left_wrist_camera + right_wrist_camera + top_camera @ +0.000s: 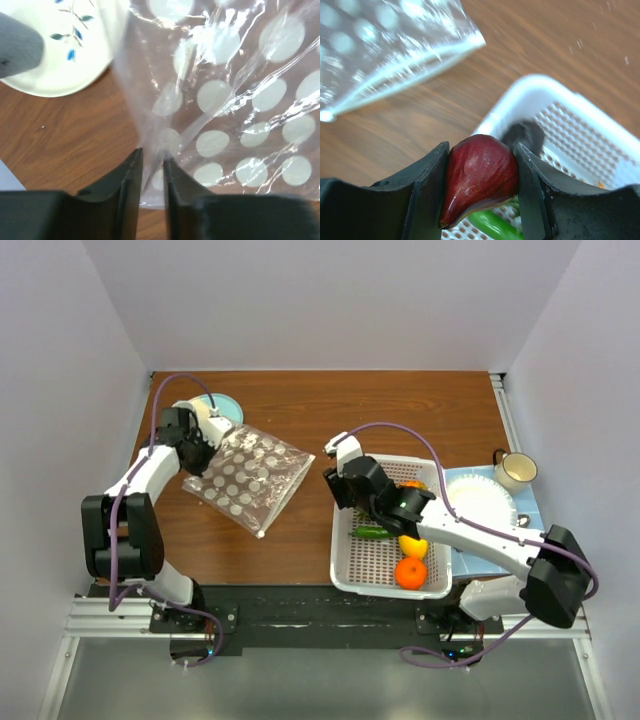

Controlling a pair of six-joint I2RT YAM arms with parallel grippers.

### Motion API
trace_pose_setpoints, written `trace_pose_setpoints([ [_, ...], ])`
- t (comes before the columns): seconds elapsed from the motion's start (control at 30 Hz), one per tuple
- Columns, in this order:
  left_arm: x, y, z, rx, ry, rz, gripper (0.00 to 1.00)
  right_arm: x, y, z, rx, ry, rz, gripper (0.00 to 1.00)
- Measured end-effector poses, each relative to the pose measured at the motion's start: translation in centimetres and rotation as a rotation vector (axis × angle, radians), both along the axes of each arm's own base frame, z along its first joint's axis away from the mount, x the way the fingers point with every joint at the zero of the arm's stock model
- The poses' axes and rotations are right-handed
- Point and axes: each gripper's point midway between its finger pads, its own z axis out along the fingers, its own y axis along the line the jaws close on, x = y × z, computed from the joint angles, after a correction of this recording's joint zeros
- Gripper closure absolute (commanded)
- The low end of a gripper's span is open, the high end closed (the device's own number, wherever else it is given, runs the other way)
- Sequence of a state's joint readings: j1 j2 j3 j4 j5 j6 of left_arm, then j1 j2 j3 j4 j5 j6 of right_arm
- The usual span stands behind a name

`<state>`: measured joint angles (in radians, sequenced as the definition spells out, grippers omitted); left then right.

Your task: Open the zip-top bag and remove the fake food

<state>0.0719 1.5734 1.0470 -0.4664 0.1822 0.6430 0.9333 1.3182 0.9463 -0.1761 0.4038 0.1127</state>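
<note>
**Top external view.** We find the zip-top bag [245, 478] lying on the wooden table [400, 410], left of centre and well apart from the white basket [345, 575]. The left gripper [198, 455] sits at the bag's far left edge, near a small plate [222, 405]. The right gripper [345, 485] is at the basket's far left corner. Inside the basket lie an orange [411, 572], a lemon [413, 546] just beside it, and a green chili pepper [372, 532]. To the right of the basket a white plate [480, 502] rests on a blue cloth [452, 477], with a mug [516, 470] near it. From this view we cannot read the jaw spacing of either gripper.

**Left wrist view.** The two black fingers [131, 195] stand close together with only a narrow gap. The bag's edge passes through that gap, and the crinkled, white-dotted film spreads away beyond the fingertips. We cannot tell whether the pads press on the film. The small plate, printed with blue leaves, lies on the table at upper left.

**Right wrist view.** The fingers [420, 200] are partly spread and clamp a dark red piece [480, 172], one finger on each side. The piece is fig-shaped, with its narrow end pointing down. Behind it we see the basket's corner rim. The green chili pepper shows below the held piece. The bag lies on bare table at upper left, apart from the basket.
</note>
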Motion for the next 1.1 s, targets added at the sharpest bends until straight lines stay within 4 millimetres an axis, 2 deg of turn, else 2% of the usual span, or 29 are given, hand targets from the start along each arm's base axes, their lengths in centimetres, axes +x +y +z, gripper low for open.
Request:
trace_pose_setpoints([
  [0.1, 0.8, -0.5, 1.6, -0.02, -0.026, 0.013, 0.56, 0.1, -1.8, -1.9, -0.057, 0.037, -0.056, 0.75],
  [0.2, 1.0, -1.0, 2.9, -0.052, -0.046, 0.017, 0.49, 0.4, -2.5, -2.3, -0.07, 0.04, -0.094, 0.48],
  [0.23, 0.9, -1.3, 3.1, -0.063, -0.048, 0.013, 0.48, 0.4, -2.7, -2.3, -0.074, 0.038, -0.105, 0.31],
  [0.33, 0.3, -2.7, 3.6, -0.093, -0.038, -0.017, 0.36, 0.7, -3.2, -2.3, -0.074, 0.039, -0.137, 0.01],
  [0.4, -0.2, -4.0, 3.6, -0.122, -0.023, -0.047, 0.22, 0.9, -4.0, -2.4, -0.083, 0.044, -0.166, 0.01],
  [0.43, -0.3, -4.4, 3.6, -0.132, -0.019, -0.06, 0.11, 1.0, -4.3, -2.4, -0.088, 0.046, -0.178, 0.01],
  [0.5, -0.6, -5.3, 3.8, -0.166, -0.009, -0.074, 0.04, 1.2, -4.7, -2.4, -0.095, 0.047, -0.195, 0.01],
  [0.63, -0.2, -7.0, 5.2, -0.229, -0.03, -0.075, 0.03, 1.4, -5.0, -2.1, -0.095, 0.052, -0.209, 0.01],
  [0.7, 0.4, -8.1, 6.5, -0.251, -0.067, -0.066, 0.04, 1.5, -5.0, -1.6, -0.09, 0.053, -0.216, 0.01],
  [0.8, 1.8, -9.9, 8.9, -0.287, -0.137, -0.063, 0.03, 2.3, -4.4, -0.1, -0.077, 0.041, -0.228, 0.01],
  [0.93, 3.4, -11.0, 11.4, -0.333, -0.215, -0.05, 0.03, 3.7, -3.2, 2.6, -0.044, -0.002, -0.247, 0.01],
  [1.1, 4.3, -11.3, 12.6, -0.365, -0.24, -0.032, 0.03, 4.6, -3.0, 5.2, -0.014, -0.058, -0.261, 0.01],
])
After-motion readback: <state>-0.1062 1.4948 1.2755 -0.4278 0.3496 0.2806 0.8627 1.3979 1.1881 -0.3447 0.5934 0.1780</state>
